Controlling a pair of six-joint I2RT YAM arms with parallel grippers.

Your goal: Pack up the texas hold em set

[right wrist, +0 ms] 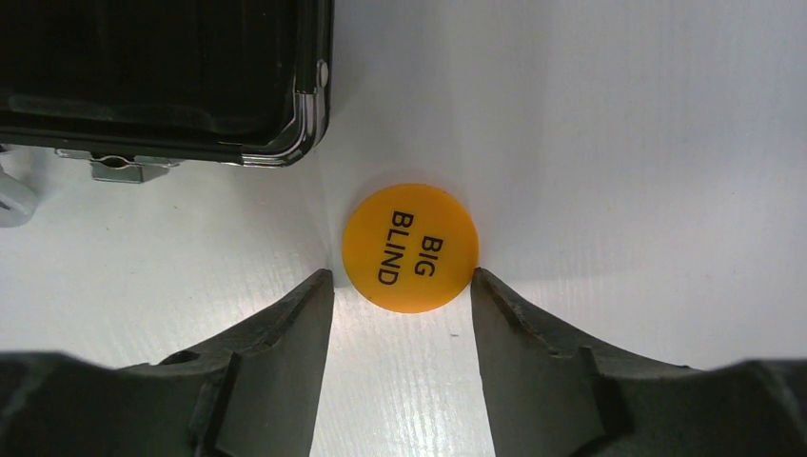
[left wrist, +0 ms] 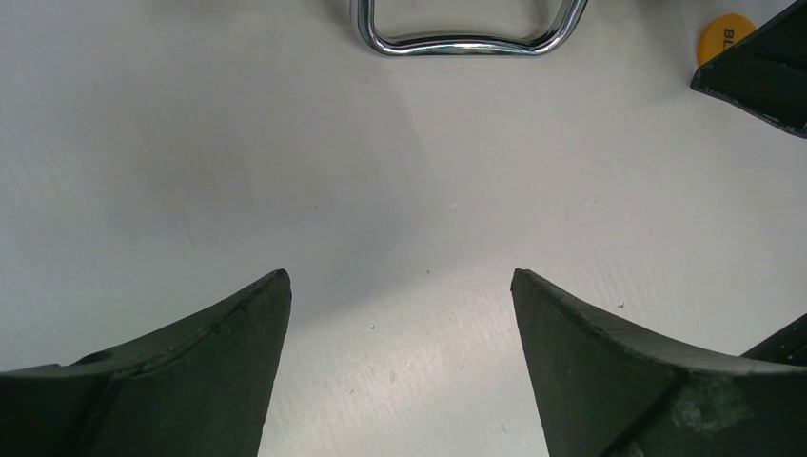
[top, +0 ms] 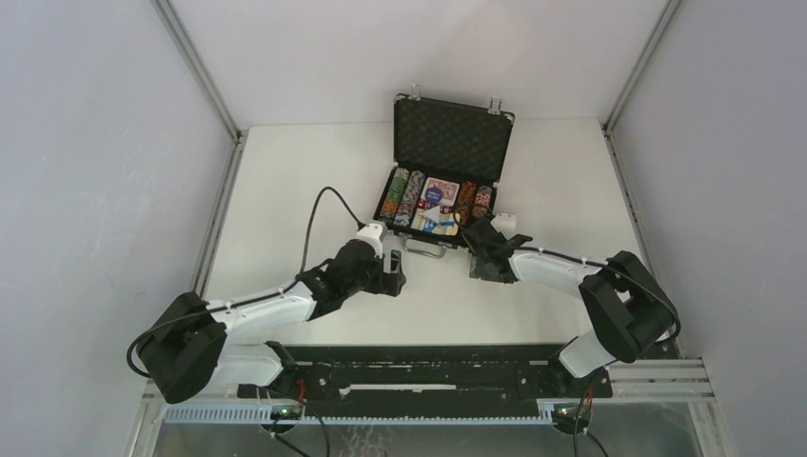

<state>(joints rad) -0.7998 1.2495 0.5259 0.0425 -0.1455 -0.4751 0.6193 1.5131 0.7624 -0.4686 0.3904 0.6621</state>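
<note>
White table (top: 285, 190) | open case (top: 455, 138) far centre | orange button (right wrist: 410, 247) flat beside its near-right corner | right gripper (right wrist: 400, 276) spread, tips flanking button, not gripping | left gripper (left wrist: 400, 281) spread, empty | button likely thin, light, slick: pinch opposite edges

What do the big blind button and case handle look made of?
Big blind button: probably plastic, matte orange; flat, even colour with printed black lettering. Handle: probably chromed metal; mirror-bright highlights run along the bent rod.
</note>
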